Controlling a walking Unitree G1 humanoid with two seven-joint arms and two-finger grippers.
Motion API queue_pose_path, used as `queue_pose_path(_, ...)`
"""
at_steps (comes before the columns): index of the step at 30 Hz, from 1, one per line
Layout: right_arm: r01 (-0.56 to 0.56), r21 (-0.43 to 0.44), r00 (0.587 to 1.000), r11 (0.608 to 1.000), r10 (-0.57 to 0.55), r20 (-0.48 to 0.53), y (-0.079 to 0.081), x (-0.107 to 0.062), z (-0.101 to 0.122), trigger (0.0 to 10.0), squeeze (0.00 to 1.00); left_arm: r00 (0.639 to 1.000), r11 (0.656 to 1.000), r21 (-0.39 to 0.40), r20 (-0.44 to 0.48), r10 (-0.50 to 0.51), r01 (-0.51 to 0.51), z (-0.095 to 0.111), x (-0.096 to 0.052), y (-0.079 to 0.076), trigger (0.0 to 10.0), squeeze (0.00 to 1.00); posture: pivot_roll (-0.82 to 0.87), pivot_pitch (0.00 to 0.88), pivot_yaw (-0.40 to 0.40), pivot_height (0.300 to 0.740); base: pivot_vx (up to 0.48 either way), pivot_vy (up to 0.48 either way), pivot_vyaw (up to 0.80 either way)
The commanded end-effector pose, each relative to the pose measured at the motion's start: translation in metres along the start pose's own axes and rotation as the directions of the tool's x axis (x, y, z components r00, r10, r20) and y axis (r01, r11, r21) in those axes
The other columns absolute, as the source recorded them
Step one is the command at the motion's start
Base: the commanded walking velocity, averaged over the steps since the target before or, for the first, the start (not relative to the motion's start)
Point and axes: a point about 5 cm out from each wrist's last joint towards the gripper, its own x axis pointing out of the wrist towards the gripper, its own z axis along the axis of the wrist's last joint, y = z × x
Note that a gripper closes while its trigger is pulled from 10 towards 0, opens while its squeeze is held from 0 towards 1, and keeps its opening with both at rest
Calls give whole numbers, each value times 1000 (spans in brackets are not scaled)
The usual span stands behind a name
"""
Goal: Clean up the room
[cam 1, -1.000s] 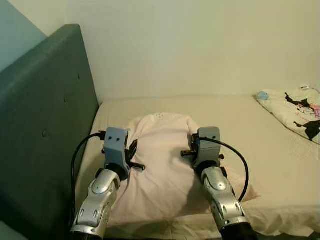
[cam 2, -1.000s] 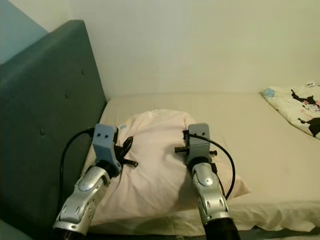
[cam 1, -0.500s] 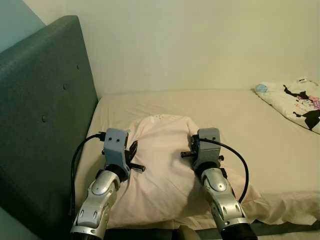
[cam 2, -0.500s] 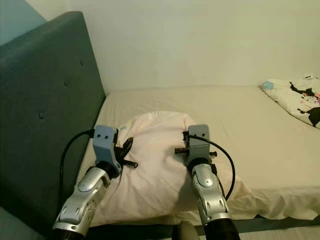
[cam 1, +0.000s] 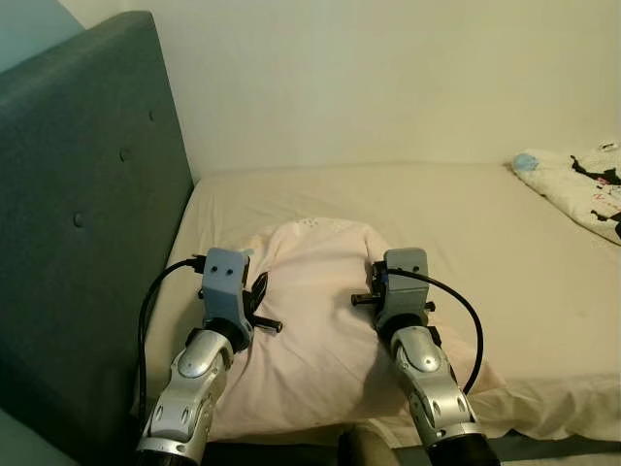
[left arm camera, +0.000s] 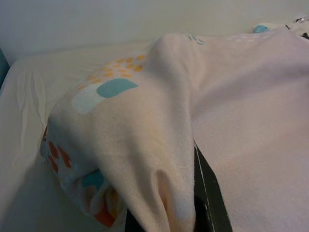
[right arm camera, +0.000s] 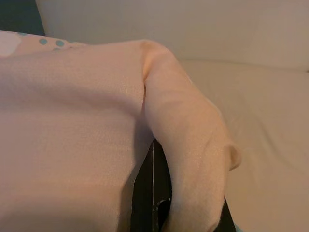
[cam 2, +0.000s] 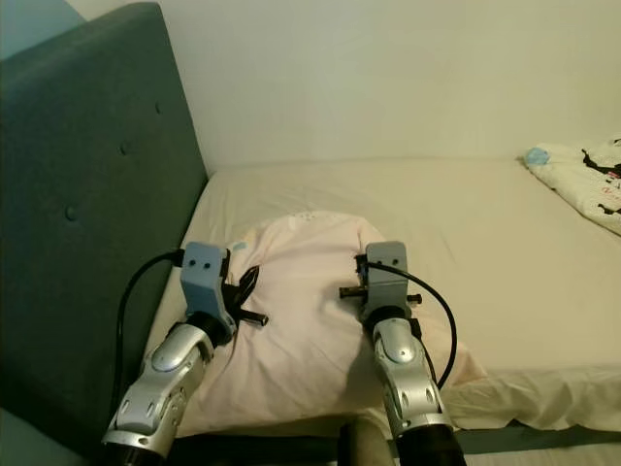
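Both grippers hold the same pale pink pillow [cam 1: 315,320] at the head end of the bed [cam 1: 505,243], beside the teal upholstered headboard [cam 1: 87,223]. The left gripper [left arm camera: 200,193] is clenched on the pillow's left corner, where the case shows orange and teal spots along a bunched fold. The right gripper [right arm camera: 154,193] is clenched on the right corner, with fabric draped over its jaws. The pillow's near part lies over the bed's front edge; its far end rests on the cream sheet [cam 1: 466,204].

Risks from here:

1. In both wrist views the jaws seem to pinch a fold of pillowcase, not the filling. A quick lift could let the cloth slide out, and the pillow would drop onto the bed or past its edge to the floor.
2. With 2 separate holds, uneven motion of the arms could twist the pillow or strain the case seam.
3. The left arm's black cable [cam 1: 155,291] loops close to the headboard; swinging toward it could snag the cable or knock the arm against the padding.
4. Dragging the pillow could wrinkle the sheet, undoing the tidying.

A printed white blanket [cam 1: 577,184] lies bunched at the far right of the bed, well apart from the pillow.
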Motion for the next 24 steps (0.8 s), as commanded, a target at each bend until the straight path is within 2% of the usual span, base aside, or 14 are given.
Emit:
queue_pose_path(1,73,13,997,997,-73,34,-13,0,6,10000,0,998,999,22,49,27,-29,9,-1,9,10000,0,-62,43,6,620,0,0,0)
queue_pose_path(6,68,17,997,998,-69,30,-12,0,5,10000,0,999,999,24,45,26,-27,9,-2,9,10000,0,-61,44,6,600,0,0,0)
queue_pose_path(18,73,20,997,997,-73,21,-13,-2,2,10000,0,999,1000,25,38,11,-12,7,-3,7,10000,0,-62,41,10,600,0,0,0)
queue_pose_path(24,61,24,998,998,-62,31,-11,-2,4,10000,0,999,999,32,28,18,-19,5,-4,10,10000,0,-61,40,8,570,0,0,0)
